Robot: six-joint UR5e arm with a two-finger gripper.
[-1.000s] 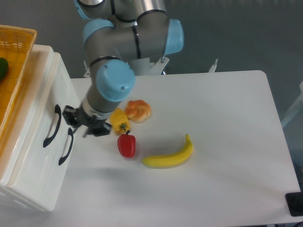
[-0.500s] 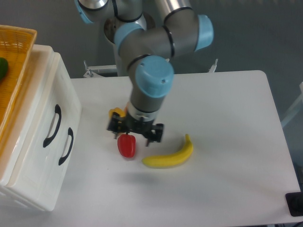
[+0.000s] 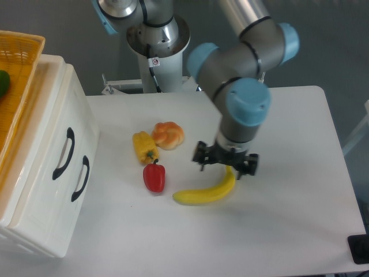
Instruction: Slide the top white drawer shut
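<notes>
Swung right from the pepper, the claw (image 3: 226, 163) hangs spread above the banana (image 3: 209, 190); top white drawer (image 3: 55, 150) closed.

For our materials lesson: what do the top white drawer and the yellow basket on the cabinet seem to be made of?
The top white drawer looks like glossy moulded plastic: smooth white faces with soft highlights. The yellow basket looks woven, wicker or plastic mesh, from its open lattice.
</notes>
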